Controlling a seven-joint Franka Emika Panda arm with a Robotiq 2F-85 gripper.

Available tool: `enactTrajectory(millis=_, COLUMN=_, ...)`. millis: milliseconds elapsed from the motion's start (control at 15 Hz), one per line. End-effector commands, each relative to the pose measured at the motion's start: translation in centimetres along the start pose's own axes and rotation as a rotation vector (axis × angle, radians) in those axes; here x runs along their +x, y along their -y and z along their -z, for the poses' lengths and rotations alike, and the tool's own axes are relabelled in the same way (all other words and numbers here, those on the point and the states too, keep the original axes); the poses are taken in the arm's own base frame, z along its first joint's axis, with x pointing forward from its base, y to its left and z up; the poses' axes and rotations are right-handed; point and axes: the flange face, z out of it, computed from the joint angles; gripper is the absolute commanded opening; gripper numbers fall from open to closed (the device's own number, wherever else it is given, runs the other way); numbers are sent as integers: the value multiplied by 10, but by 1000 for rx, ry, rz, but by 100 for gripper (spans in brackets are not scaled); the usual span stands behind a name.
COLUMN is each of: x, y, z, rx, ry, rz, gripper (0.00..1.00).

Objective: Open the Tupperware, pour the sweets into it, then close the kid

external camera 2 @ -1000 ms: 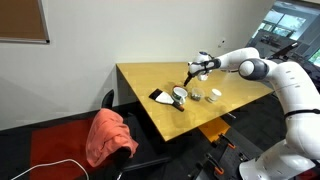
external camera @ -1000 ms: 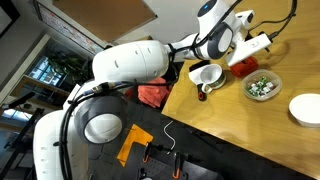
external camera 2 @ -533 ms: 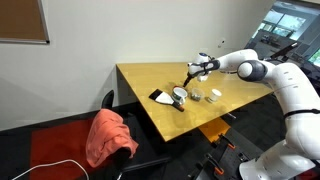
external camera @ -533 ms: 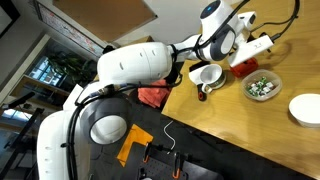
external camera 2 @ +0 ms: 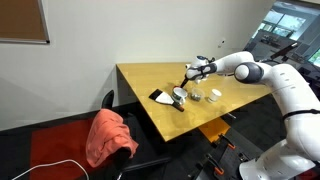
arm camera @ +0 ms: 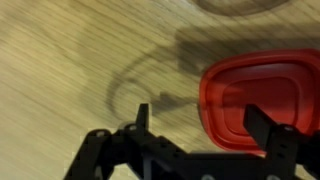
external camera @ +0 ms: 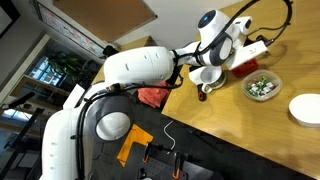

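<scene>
one red lid (arm camera: 250, 85), beneath gripper (arm camera: 203, 114), jaws spread

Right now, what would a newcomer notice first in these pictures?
The red lid fills the right of the wrist view, below the open gripper. In an exterior view, the big white arm reaches across the table, near a bowl of sweets.

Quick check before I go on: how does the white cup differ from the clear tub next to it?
The white cup is opaque, while the clear tub is see-through. The tub holds sweets; I can see nothing inside the cup. The cup stands nearer the table edge and the tub sits further in. Both stand upright and open-topped on the wooden table.
</scene>
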Motion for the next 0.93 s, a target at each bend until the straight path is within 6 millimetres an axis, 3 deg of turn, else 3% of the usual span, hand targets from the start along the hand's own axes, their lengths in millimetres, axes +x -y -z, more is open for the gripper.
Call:
enactTrajectory(millis=0, x=1, y=1, z=-7, rx=-5, ry=14, rz=-18, gripper=90)
enactTrajectory(millis=533, x=-7, y=-19, z=-8, rx=33, ry=22, rz=-53, gripper=80)
enactTrajectory(millis=867, x=-11, y=-21, z=-16, rx=97, ry=51, rz=-66, gripper=78)
